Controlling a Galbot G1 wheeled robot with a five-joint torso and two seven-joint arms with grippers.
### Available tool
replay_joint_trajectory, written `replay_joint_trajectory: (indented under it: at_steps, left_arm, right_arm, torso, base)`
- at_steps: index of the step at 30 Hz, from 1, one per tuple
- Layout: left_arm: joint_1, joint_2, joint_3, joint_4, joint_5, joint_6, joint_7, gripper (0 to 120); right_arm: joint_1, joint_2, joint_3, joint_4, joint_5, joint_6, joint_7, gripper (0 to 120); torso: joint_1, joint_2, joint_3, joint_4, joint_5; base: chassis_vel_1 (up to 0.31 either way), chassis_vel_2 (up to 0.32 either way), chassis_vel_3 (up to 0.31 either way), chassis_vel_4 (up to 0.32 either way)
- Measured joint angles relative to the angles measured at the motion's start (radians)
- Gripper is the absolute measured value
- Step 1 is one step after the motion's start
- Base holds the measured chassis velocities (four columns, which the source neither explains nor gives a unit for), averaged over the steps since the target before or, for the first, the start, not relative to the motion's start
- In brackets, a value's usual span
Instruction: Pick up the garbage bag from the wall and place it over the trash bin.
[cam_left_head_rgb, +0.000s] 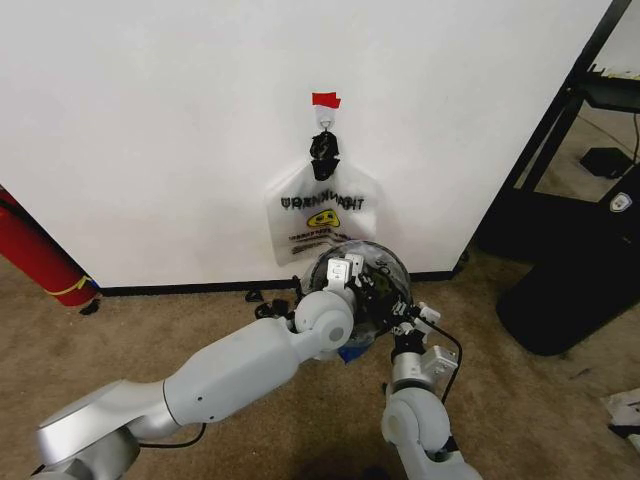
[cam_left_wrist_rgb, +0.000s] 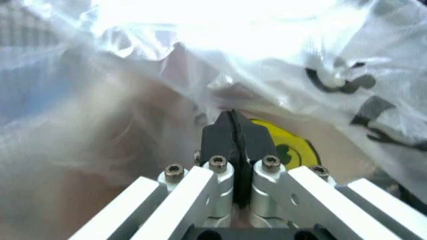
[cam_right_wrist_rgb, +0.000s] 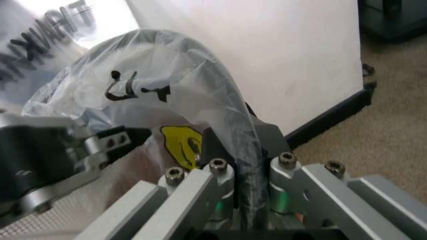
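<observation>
Clear plastic garbage bag (cam_left_head_rgb: 372, 262) lies draped over the black trash bin (cam_left_head_rgb: 385, 300), low at 6 o'clock below a similar smiley bag (cam_left_head_rgb: 322, 212) hanging from the wall (cam_left_head_rgb: 150, 120) hook. Left gripper (cam_left_wrist_rgb: 233, 131) has its jaws pressed together against the film. Right gripper (cam_right_wrist_rgb: 243, 150) pinches bag and bin rim together. Red cylinder (cam_left_head_rgb: 35, 255) stands at 9 o'clock.

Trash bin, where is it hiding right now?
In the head view the trash bin sits on the carpet against the wall, under the hanging smiley bag, wrapped in the garbage bag, between the left gripper and the right gripper.
</observation>
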Motion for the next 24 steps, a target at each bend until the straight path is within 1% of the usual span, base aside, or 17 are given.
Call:
replay_joint_trajectory:
  at_steps: [4,5,6,9,12,20,24]
  left_arm:
    - [0.0,-0.014,0.008,0.037,0.022,0.004,-0.002,0]
    - [-0.001,-0.026,0.011,0.069,0.037,0.005,-0.003,0]
    - [-0.001,-0.026,0.011,0.069,0.037,0.005,-0.003,0]
    - [-0.004,-0.051,0.014,0.123,0.038,0.011,-0.021,0]
    - [-0.004,-0.068,0.012,0.154,0.042,-0.004,-0.023,0]
    - [-0.002,-0.073,0.012,0.163,0.038,0.002,-0.021,0]
    - [-0.004,-0.067,0.025,0.157,0.031,0.051,-0.019,0]
  right_arm:
    - [-0.004,0.0,-0.005,0.006,-0.002,0.0,0.0,1]
    - [-0.007,0.0,-0.007,0.018,-0.003,0.0,0.0,1]
    - [-0.007,0.0,-0.007,0.018,-0.003,0.0,0.0,1]
    - [-0.015,-0.004,-0.011,0.042,-0.003,-0.001,-0.004,1]
    - [-0.02,-0.006,-0.011,0.048,-0.003,-0.001,-0.007,1]
    - [-0.021,-0.005,-0.012,0.045,-0.004,0.0,-0.009,1]
    - [-0.021,-0.003,-0.019,0.041,-0.019,0.002,-0.016,1]
  torso:
    - [0.0,0.0,0.0,0.0,0.0001]
    - [0.0,0.0,0.0,0.0,0.0]
    - [0.0,0.0,0.0,0.0,0.0]
    - [0.0,0.0,0.0,0.0001,0.0]
    - [0.0,0.0,0.0,0.0,0.0001]
    - [0.0,0.0,0.0,0.0001,0.0001]
    - [0.0,0.0,0.0,0.0001,0.0]
  base:
    - [0.0,0.0,0.0,0.0]
    - [0.0,0.0,0.0,0.0]
    - [0.0,0.0,0.0,0.0]
    - [0.0,0.0,0.0,0.0]
    - [0.0,0.0,0.0,0.0]
    - [0.0,0.0,0.0,0.0]
    - [0.0,0.0,0.0,0.0]
